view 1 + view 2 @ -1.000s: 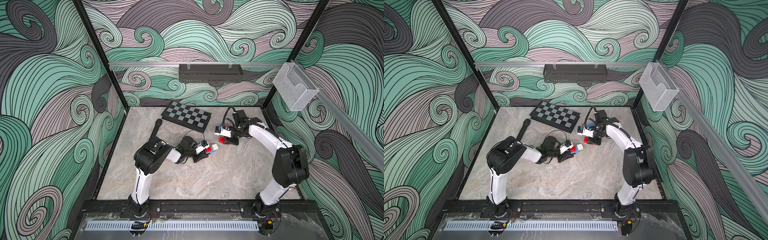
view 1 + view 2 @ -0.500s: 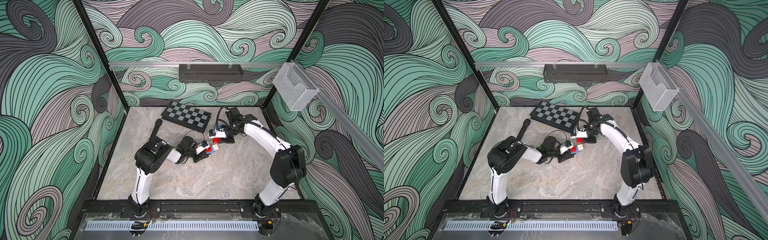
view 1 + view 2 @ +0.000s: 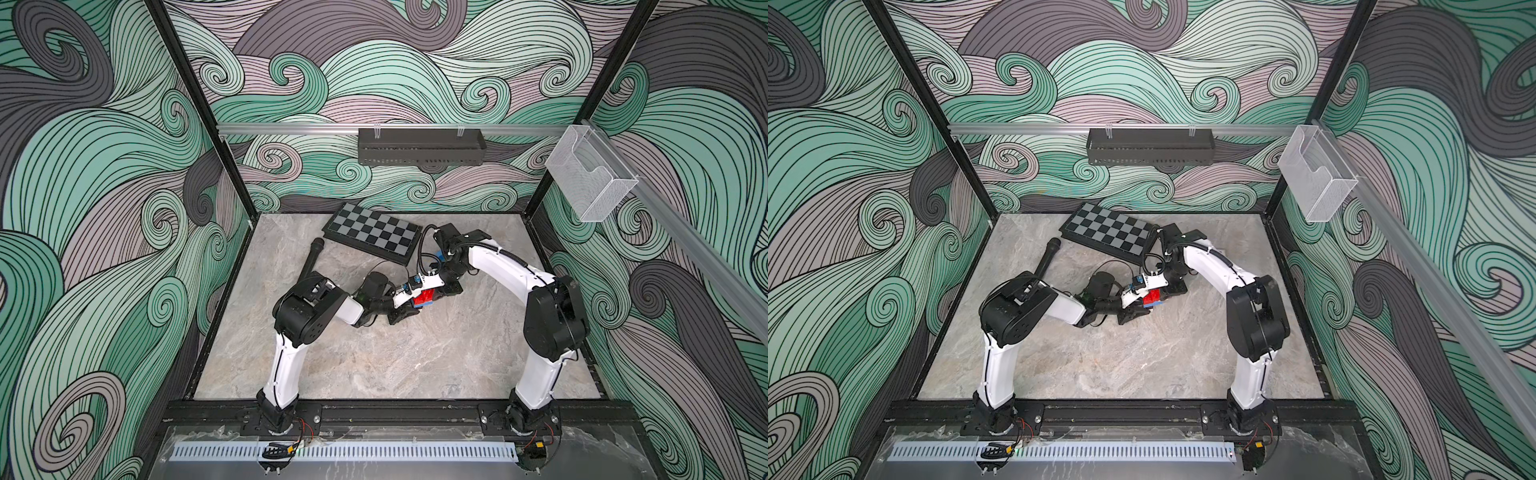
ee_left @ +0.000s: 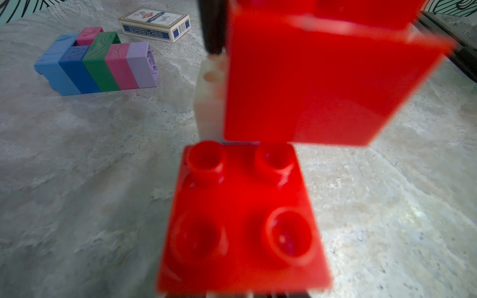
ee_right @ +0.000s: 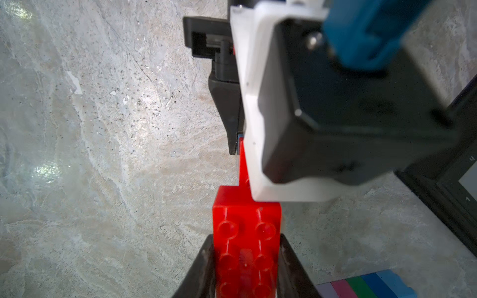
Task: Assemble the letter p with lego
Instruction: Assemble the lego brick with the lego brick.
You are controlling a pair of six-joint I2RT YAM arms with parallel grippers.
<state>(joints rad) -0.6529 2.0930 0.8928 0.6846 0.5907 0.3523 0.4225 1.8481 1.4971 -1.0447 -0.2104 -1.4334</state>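
My left gripper (image 3: 415, 306) is shut on a red square lego brick (image 4: 242, 219), studs toward its camera, with a blue brick (image 3: 426, 305) under it. My right gripper (image 5: 246, 240) is shut on a red oblong lego brick (image 5: 246, 247) and holds it against the far edge of the square one. In the left wrist view the oblong brick (image 4: 322, 85) fills the upper middle of the frame, with a cream brick (image 4: 209, 103) behind it. A joined row of light-blue, blue, green, pink and lilac bricks (image 4: 98, 64) lies on the table. Both grippers meet mid-table in both top views.
A checkered board (image 3: 372, 237) lies at the back of the table, just left of the right arm (image 3: 498, 266). A black cylinder (image 3: 311, 259) lies to its left. A card box (image 4: 154, 23) sits beyond the brick row. A wire basket (image 3: 590, 183) hangs on the right rail.
The right gripper has carried its red oblong brick leftward and toward the front, up to the brick in the left gripper. The left arm has hardly moved.
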